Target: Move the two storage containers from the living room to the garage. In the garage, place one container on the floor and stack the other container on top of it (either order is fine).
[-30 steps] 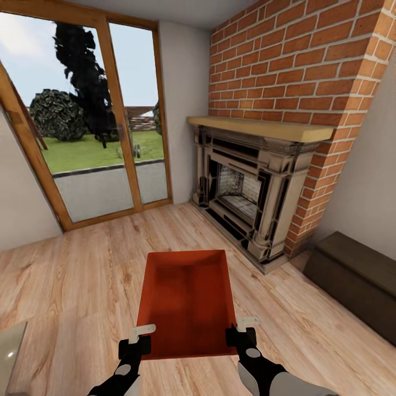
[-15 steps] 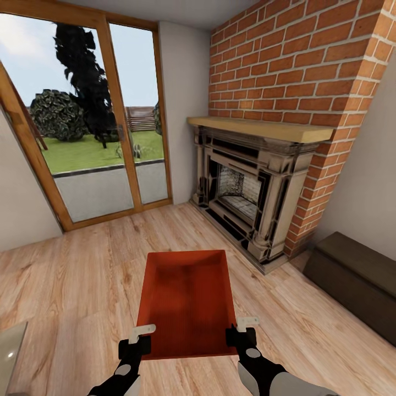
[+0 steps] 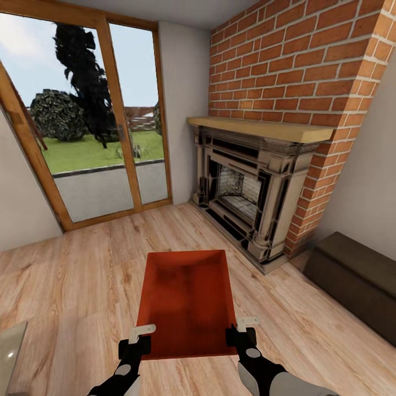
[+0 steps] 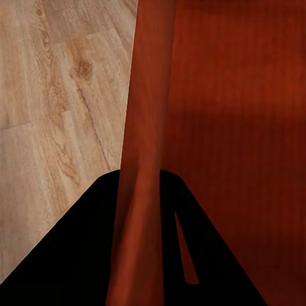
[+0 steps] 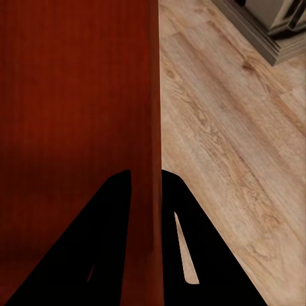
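Fingers (image 4: 137, 248) of both grippers pinch the near corners of the storage container (image 3: 187, 300), one wall each, over the living room's wood floor (image 3: 71, 297); it looks stiff, light and smooth-walled, so slippery.

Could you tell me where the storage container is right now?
In the head view, the storage container sits centre, between both claws, above the wood floor near the fireplace.
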Motion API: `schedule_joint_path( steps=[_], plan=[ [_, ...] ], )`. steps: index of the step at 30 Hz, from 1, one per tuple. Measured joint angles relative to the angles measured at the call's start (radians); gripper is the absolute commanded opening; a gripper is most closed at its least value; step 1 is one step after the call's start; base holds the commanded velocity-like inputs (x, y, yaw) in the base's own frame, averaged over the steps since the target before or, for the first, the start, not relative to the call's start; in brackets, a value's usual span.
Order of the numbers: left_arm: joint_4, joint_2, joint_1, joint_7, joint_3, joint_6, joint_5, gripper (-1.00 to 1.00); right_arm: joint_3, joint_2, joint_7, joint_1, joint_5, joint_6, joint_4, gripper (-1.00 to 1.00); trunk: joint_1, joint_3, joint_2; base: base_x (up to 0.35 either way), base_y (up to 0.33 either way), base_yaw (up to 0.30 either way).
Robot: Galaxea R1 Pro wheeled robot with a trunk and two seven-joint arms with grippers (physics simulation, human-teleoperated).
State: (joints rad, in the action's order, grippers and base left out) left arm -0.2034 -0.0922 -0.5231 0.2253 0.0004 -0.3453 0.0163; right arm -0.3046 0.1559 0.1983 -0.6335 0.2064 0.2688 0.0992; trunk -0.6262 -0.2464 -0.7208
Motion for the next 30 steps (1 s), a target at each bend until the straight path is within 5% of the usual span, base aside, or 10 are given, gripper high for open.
schedule_joint_path(
  steps=[30],
  plan=[
    [-0.001, 0.0, 0.0, 0.0, 0.0, 0.0, 0.0, -1.0, 0.001, 0.0, 0.001, 0.0, -0.002, 0.001, 0.0, -1.0, 0.0, 0.038, 0.0, 0.0, 0.0, 0.0]
  ],
)
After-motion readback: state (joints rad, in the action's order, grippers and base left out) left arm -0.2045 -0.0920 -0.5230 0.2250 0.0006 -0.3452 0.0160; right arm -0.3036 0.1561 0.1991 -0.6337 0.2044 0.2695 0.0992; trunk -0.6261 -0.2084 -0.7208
